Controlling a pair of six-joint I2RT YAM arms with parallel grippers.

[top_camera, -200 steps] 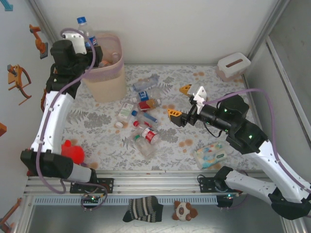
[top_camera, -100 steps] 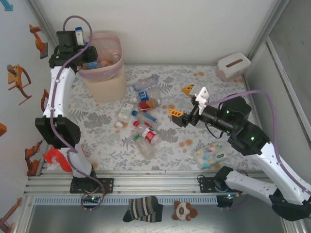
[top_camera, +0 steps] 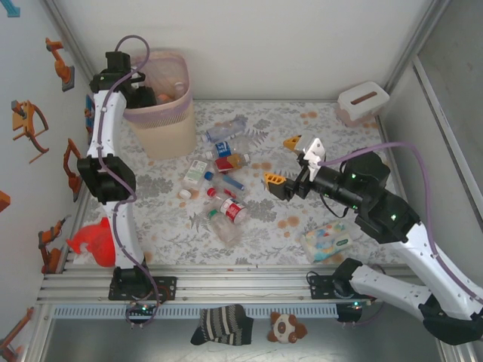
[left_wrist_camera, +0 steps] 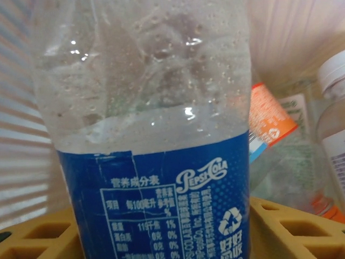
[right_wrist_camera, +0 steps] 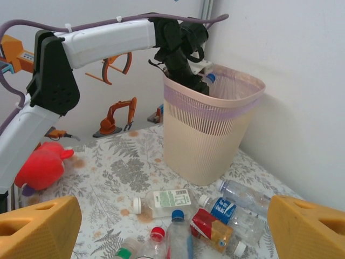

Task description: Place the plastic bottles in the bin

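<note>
The left gripper (top_camera: 142, 92) brackets a blue-labelled bottle (left_wrist_camera: 156, 194) inside the bin (top_camera: 162, 132) — pinched or freed, one cannot tell. A cluster of bottles (top_camera: 232, 210) waits on the table (top_camera: 339, 128) — the right gripper (top_camera: 281, 160) has its fingers spread, empty.

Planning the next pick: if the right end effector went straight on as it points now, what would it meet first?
Most likely the bin or the left arm at it, above and beyond the loose bottles on the table; which first is unclear.
</note>
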